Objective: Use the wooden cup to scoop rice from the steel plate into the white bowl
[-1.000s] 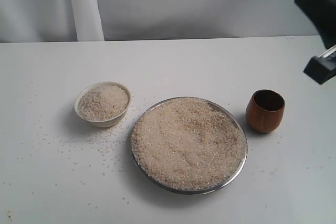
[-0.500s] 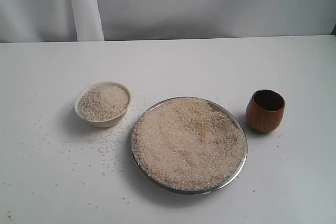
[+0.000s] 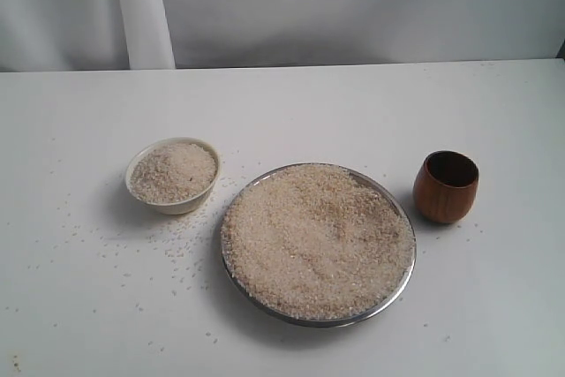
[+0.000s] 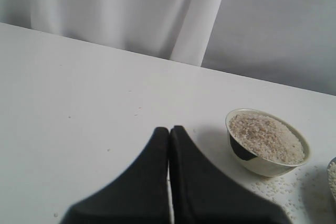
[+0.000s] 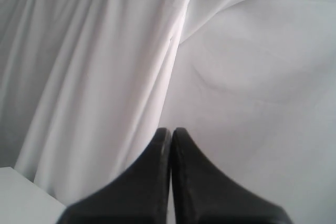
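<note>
A heap of rice [image 3: 318,237] fills the steel plate [image 3: 399,291] at the table's front middle. Left of it stands the white bowl [image 3: 173,200], filled with rice [image 3: 173,171]; the left wrist view shows the white bowl [image 4: 262,163] too. The wooden cup [image 3: 446,187] stands upright and empty, right of the plate. No gripper shows in the exterior view. My left gripper [image 4: 169,129] is shut and empty, above the table, apart from the bowl. My right gripper [image 5: 171,131] is shut and empty, facing the white curtain, away from the task's objects.
Loose grains [image 3: 177,245] lie scattered on the white table [image 3: 335,103] around the bowl and left of the plate. A white curtain [image 3: 353,6] hangs behind the table's back edge.
The right arm, seen at the exterior view's upper right edge a second ago, has drawn out of that view. Plate, bowl and cup have not moved.
</note>
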